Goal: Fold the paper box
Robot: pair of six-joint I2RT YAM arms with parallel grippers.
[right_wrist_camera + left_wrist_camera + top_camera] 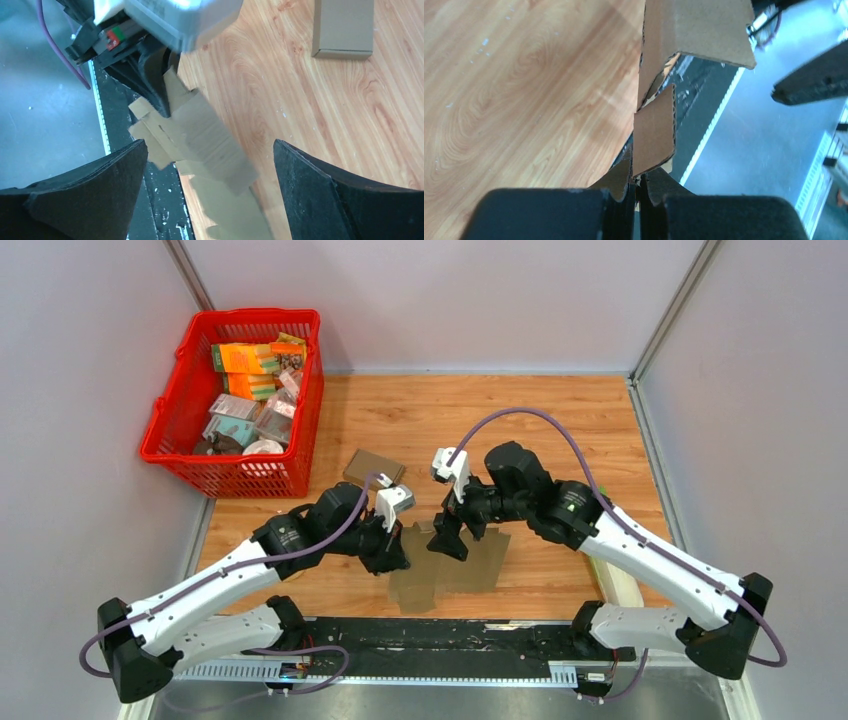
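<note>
Now box (470, 562) long axis runs 8-to-2 o'clock; left gripper (638, 186) clenched on its edge, right gripper (210, 146) released

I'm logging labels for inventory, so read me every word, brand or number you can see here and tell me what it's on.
No text in these pictures is legible.
On the packets in the red basket: coloured print, too small and blurred to read.
On the cardboard blank: plain brown, no print showing.
On the small folded box: plain brown, no print showing.
</note>
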